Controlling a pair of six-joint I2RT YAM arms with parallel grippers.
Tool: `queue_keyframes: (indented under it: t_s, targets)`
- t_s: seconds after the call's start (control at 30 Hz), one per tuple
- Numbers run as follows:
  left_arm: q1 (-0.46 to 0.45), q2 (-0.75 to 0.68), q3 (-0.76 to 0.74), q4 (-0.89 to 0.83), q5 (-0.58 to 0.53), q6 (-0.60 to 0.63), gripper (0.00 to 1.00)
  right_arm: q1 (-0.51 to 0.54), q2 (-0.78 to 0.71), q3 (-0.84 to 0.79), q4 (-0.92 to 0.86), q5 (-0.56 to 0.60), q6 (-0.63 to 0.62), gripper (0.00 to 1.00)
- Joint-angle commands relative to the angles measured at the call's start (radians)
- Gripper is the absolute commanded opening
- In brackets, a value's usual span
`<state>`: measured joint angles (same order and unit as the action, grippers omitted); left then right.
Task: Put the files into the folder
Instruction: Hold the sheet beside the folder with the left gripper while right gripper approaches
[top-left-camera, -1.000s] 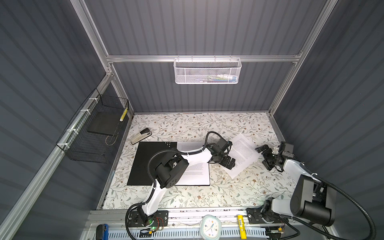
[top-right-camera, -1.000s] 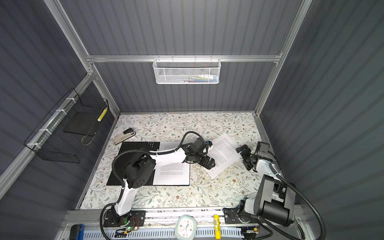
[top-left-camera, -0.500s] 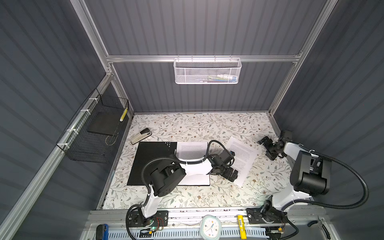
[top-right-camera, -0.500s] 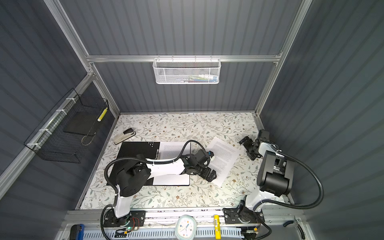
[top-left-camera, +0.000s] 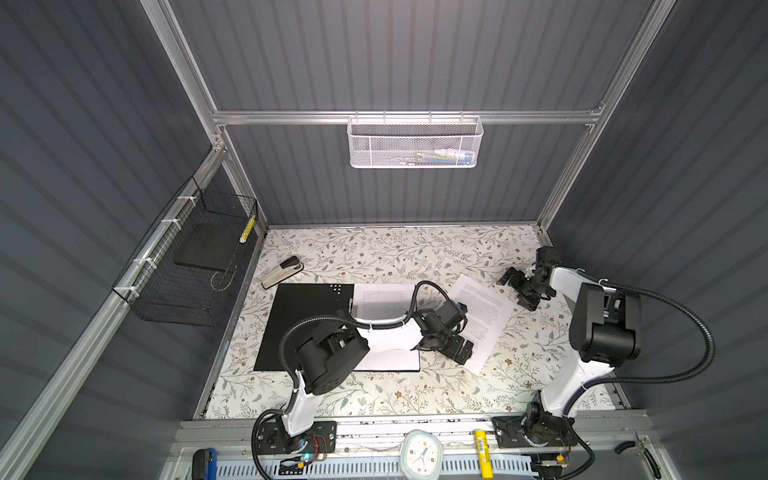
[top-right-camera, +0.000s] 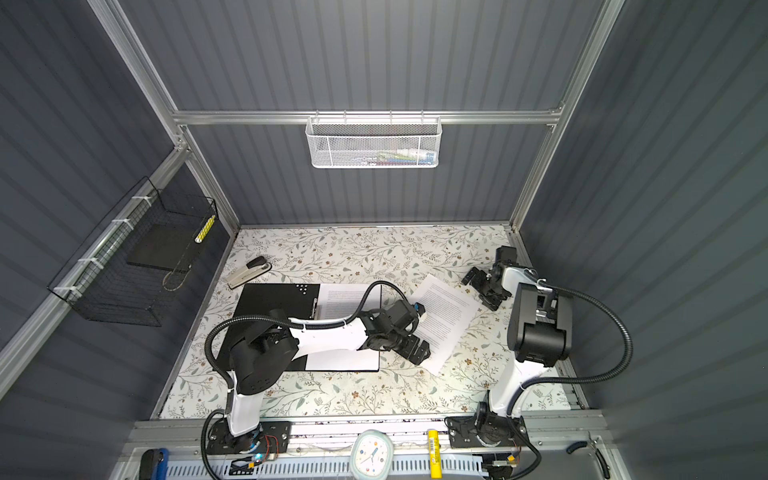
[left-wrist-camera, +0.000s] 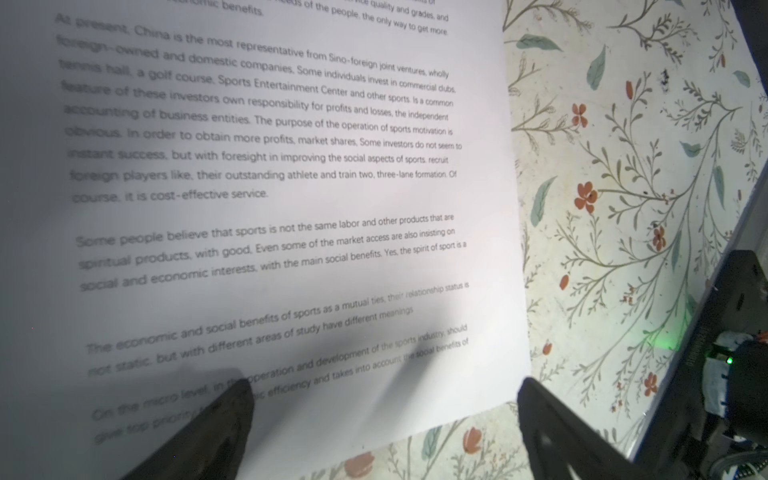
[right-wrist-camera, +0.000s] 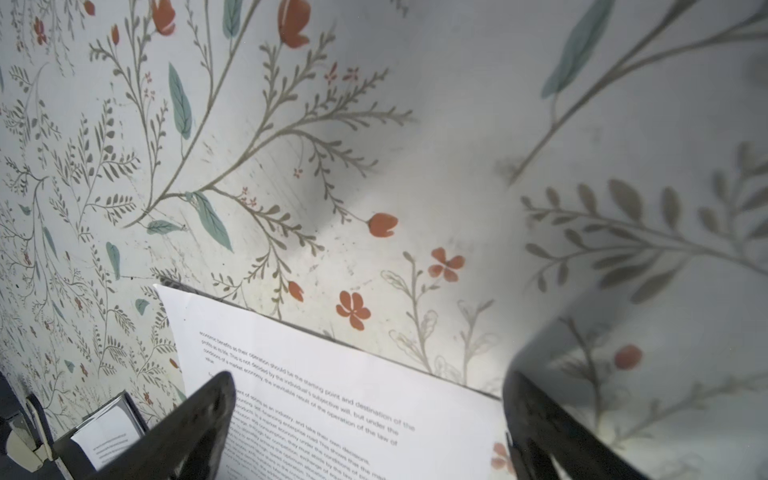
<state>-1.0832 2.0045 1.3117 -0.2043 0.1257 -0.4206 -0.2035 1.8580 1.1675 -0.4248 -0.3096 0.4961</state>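
Changes since a second earlier: the left gripper (top-left-camera: 459, 353) was shifted along the loose sheet (top-left-camera: 484, 316) toward its front corner. The right arm's elbow, low before, was raised. The sheet itself was kept just right of the folder (top-left-camera: 307, 320).

The folder was found lying open and flat on the flowered table (top-left-camera: 374, 253), black inside up. One printed sheet (top-left-camera: 382, 301) was laid on its right half. The loose sheet was seen flat on the cloth, skewed, with its near corner close to the folder's right edge.

Left gripper (left-wrist-camera: 382, 386): fingers spread wide, nothing pinched. One finger (left-wrist-camera: 232, 399) was seen over the loose sheet, the other past its edge, over the cloth. Contact with the paper could not be told.

Right gripper (right-wrist-camera: 368, 376): spread wide as well, nothing held. It was set at the sheet's corner farthest from the folder, with one finger (right-wrist-camera: 216, 390) over the paper and the other over bare cloth.
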Motion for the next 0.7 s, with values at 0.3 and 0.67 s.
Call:
queue_keyframes:
  t_s: [0.3, 0.67]
  targets:
    - [0.005, 0.028, -0.011, -0.090, 0.009, 0.025, 1.00, 0.049, -0.018, -0.106, -0.003, -0.167, 0.020, 0.99]
    - [0.011, 0.034, -0.011, -0.082, 0.014, 0.020, 1.00, 0.057, -0.115, -0.177, 0.055, -0.277, 0.070, 0.99]
